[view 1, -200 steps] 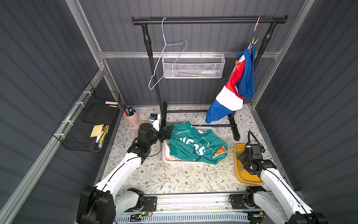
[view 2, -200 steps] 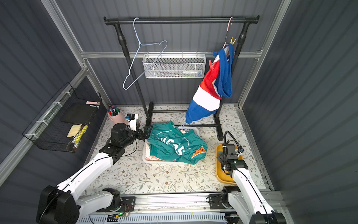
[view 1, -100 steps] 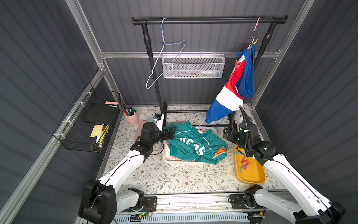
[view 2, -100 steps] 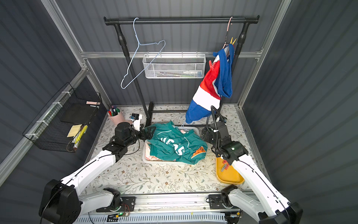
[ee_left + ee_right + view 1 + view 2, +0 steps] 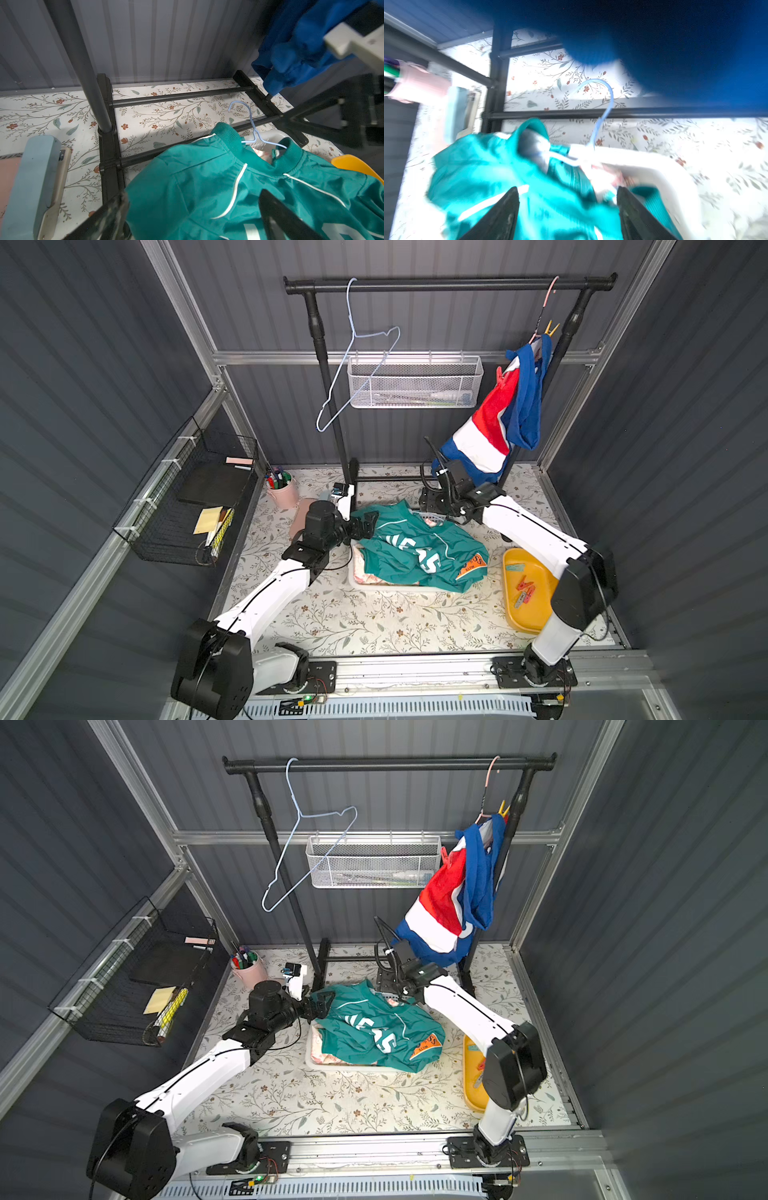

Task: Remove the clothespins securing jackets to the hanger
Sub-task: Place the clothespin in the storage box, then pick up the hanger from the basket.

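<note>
Swung over from the tray [image 5: 524, 616], the right fingers [image 5: 500, 217] are spread, empty, over the teal jacket [image 5: 415, 556], left fingers [image 5: 278, 216] likewise; light, springy clothespins [image 5: 552, 328] high above are judged best squeezed by the tails.

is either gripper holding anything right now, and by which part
Nothing held: the left gripper and right gripper both have jaws apart at the teal jacket.

White-shelled arms [image 5: 270, 597], bulky black joints [image 5: 582, 593], thin black cables [image 5: 434, 452] (looped at wrists), black base plates [image 5: 316, 674]
</note>
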Available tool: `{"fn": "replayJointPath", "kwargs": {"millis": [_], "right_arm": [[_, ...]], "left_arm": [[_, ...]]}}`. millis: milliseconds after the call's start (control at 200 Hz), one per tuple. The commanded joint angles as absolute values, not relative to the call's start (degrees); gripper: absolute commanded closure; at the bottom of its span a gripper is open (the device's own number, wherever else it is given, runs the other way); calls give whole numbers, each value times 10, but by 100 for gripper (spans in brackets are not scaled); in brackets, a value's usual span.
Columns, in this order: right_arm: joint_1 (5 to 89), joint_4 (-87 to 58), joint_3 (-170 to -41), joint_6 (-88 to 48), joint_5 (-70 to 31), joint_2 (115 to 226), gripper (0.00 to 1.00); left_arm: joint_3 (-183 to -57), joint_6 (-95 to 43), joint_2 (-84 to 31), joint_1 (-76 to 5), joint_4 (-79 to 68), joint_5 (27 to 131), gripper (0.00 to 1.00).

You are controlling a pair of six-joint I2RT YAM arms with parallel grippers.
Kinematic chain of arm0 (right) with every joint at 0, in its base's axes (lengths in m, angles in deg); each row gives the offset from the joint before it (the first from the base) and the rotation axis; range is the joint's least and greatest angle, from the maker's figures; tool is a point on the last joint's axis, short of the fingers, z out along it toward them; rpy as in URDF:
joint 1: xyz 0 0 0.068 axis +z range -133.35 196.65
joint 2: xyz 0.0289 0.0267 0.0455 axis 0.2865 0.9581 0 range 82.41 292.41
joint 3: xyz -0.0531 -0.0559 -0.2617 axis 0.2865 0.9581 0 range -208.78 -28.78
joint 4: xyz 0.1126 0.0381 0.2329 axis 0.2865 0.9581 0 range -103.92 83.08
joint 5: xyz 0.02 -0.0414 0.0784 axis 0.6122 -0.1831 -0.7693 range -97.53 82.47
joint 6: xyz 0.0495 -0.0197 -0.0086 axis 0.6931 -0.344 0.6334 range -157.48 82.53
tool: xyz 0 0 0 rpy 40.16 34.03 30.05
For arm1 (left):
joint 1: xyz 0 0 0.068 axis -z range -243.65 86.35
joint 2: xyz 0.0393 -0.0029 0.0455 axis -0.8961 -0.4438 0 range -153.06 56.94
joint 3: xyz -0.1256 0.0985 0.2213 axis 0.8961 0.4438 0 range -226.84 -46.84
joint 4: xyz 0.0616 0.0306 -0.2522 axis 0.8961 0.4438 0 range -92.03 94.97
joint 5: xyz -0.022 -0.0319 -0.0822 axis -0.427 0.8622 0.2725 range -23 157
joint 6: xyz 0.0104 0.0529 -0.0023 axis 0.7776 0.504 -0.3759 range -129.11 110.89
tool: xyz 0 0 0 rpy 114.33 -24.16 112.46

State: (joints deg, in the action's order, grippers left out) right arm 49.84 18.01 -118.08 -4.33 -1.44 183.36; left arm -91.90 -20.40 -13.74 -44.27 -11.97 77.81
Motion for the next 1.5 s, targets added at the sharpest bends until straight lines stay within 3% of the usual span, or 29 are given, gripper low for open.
{"fn": "replayJointPath", "kwargs": {"millis": [0,325,885,1061,1261,1491], "right_arm": [[489,210,-1217,-42,-2,1877,27],[466,228,-1253,-19,-16,1961,40],[463,227,-1268,-47,-69,1946,100],[484,231,-1267,-72,-47,1885,100],[518,203,-1233,-94,-6,1806,100],[552,178,-1204,-125,43,1732,100]], "left_arm": [[-940,-188,-146,-441,-124,781,1],[-944,-182,-152,-447,-124,792,1],[-946,-180,-162,-461,-132,805,1],[-960,-176,-153,-454,-128,779,1],[-1044,-157,-166,-348,-59,684,1],[-1076,-133,-173,-333,-14,644,1]]}}
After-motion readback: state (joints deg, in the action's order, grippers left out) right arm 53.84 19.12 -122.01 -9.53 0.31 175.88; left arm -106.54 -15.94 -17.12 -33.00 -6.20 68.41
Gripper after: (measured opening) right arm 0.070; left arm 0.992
